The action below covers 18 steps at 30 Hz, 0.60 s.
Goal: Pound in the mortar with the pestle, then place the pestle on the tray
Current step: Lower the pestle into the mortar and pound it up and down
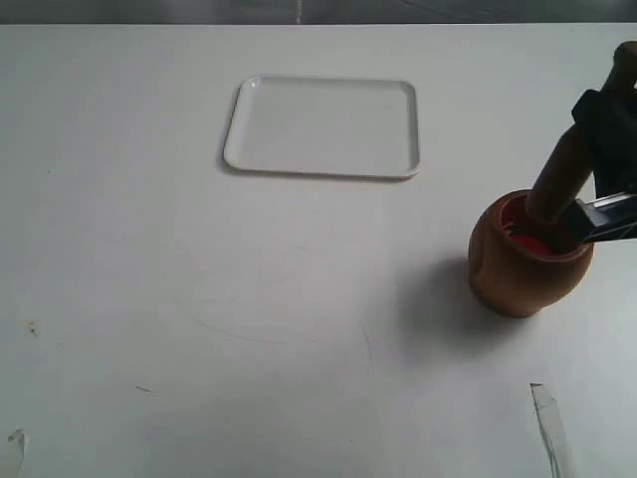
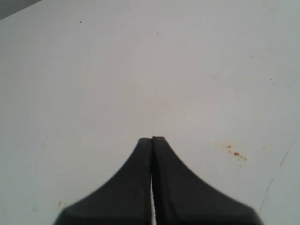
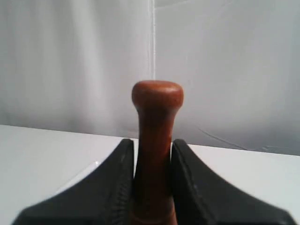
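The brown wooden mortar (image 1: pixel 526 261) stands at the right of the table, its reddish inside showing. The pestle (image 1: pixel 562 171) leans with its thick end inside the mortar's mouth and its knobbed handle (image 3: pixel 157 95) pointing up. My right gripper (image 1: pixel 603 149) is shut on the pestle's shaft (image 3: pixel 153 154), one black finger on each side, above the mortar. The white tray (image 1: pixel 321 127) lies flat at the back centre, with nothing on it. My left gripper (image 2: pixel 152 138) is shut with nothing in it, over bare white table; it does not show in the exterior view.
A strip of clear tape (image 1: pixel 549 423) lies near the front right edge. Small rust-coloured specks (image 2: pixel 236 153) mark the tabletop by the left gripper. A white curtain (image 3: pixel 75 61) hangs behind the table's far edge.
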Available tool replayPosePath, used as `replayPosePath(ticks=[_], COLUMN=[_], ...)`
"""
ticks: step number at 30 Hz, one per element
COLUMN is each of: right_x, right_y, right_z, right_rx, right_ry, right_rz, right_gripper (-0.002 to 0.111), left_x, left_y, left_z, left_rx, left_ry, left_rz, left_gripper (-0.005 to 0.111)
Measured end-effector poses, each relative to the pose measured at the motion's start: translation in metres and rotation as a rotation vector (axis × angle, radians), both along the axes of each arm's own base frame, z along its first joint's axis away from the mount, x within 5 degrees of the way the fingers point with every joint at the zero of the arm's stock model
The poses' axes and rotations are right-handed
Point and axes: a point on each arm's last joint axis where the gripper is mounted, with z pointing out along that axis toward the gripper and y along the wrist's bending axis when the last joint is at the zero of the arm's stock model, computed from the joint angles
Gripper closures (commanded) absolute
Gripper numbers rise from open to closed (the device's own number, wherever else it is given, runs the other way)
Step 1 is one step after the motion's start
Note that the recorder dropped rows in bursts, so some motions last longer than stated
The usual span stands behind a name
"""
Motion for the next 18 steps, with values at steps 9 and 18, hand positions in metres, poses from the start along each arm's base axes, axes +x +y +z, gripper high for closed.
replayPosePath(ticks=[9, 18], right_x=[0.003, 0.001], right_y=[-0.007, -0.012], right_z=[-0.004, -0.014], right_rx=[-0.081, -0.045], right_ry=[0.003, 0.004], right_rz=[-0.083, -0.122], right_gripper=[0.108, 0.108], left_x=[0.000, 0.000], left_y=[0.000, 0.000], left_z=[0.000, 0.000], left_rx=[0.000, 0.000], left_ry=[0.000, 0.000], left_rz=[0.000, 0.000], left_gripper=[0.107, 0.107])
